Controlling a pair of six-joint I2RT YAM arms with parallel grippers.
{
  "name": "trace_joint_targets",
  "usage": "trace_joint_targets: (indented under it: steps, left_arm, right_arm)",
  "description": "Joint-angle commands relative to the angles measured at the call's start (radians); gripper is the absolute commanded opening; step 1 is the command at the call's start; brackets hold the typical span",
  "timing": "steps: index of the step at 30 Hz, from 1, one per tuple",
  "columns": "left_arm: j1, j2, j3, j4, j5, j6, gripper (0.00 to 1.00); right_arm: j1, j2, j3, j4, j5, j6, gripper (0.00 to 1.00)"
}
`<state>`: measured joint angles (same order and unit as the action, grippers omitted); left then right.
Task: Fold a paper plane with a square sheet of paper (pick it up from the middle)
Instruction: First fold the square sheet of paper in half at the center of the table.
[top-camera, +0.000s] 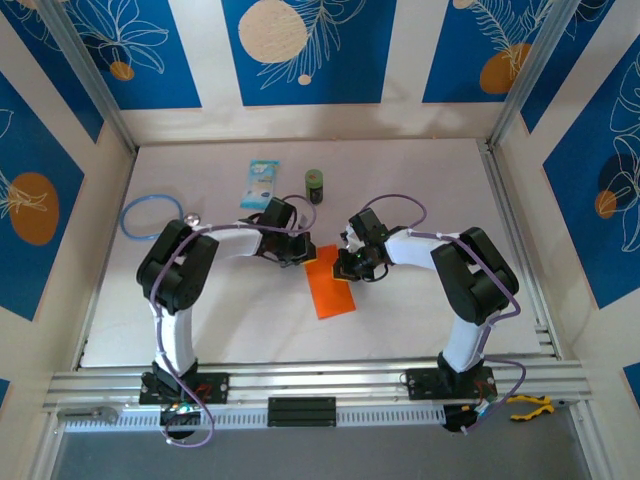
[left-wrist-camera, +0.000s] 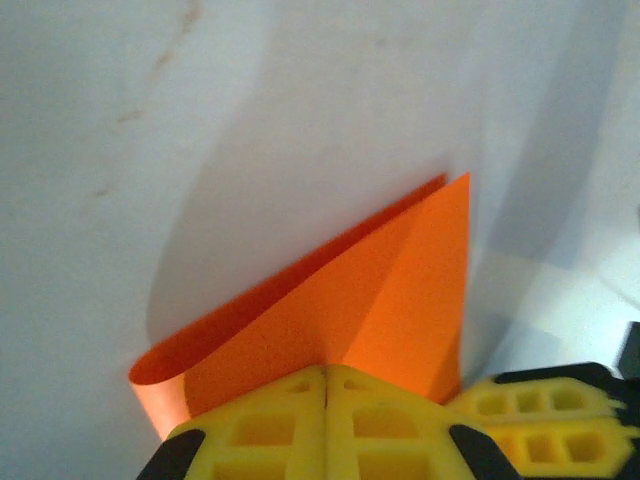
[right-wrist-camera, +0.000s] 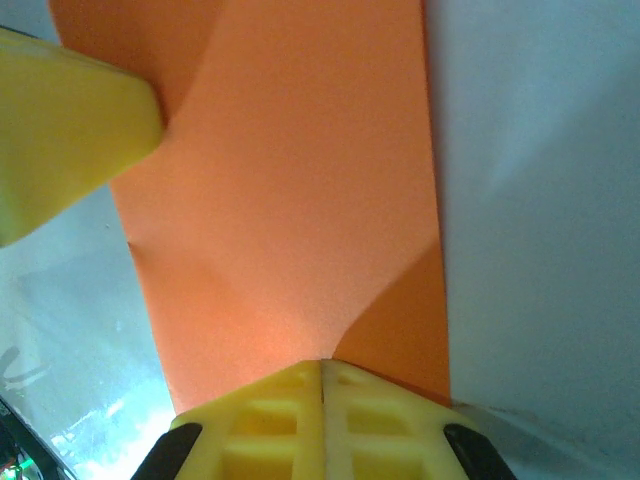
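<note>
Near mid-table, the square sheet of paper (top-camera: 332, 292), partly folded, is lying with its near end on the white table (top-camera: 420, 320). The left gripper (top-camera: 303, 253) is pinching its far end, jaws closed tight on the orange sheet, and the shut right gripper is pressing down on it. Beyond them, a light-blue packet (top-camera: 260, 183) and a green can (top-camera: 316, 181) are sitting side by side.

One orange paper sheet (top-camera: 330, 290), one blue packet (top-camera: 260, 185), one green can (top-camera: 316, 183), one blue ring (top-camera: 151, 216)

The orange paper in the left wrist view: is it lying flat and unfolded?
No, the orange paper is doubled over with a rounded bend, and its layers run into the shut left gripper.
</note>
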<state>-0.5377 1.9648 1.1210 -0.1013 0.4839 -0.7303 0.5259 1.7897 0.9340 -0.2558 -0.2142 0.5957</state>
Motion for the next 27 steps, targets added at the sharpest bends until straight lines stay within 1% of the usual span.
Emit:
trace_joint_targets:
  steps: [1, 6, 15, 27]
  left_arm:
    - [0.022, 0.029, -0.015, -0.024, -0.028, 0.025, 0.02]
    - [0.042, 0.034, -0.056, 0.057, -0.043, -0.029, 0.02]
    - [0.071, 0.021, -0.023, -0.006, -0.105, -0.038, 0.02]
    - [0.102, 0.02, -0.019, 0.03, -0.096, -0.056, 0.03]
  right_arm:
    - [-0.009, 0.035, -0.04, -0.094, 0.058, 0.004, 0.0]
    - [-0.009, 0.04, -0.045, -0.089, 0.059, 0.006, 0.0]
    - [-0.014, 0.036, -0.053, -0.089, 0.061, 0.004, 0.0]
    - [-0.022, 0.028, -0.066, -0.085, 0.059, 0.004, 0.0]
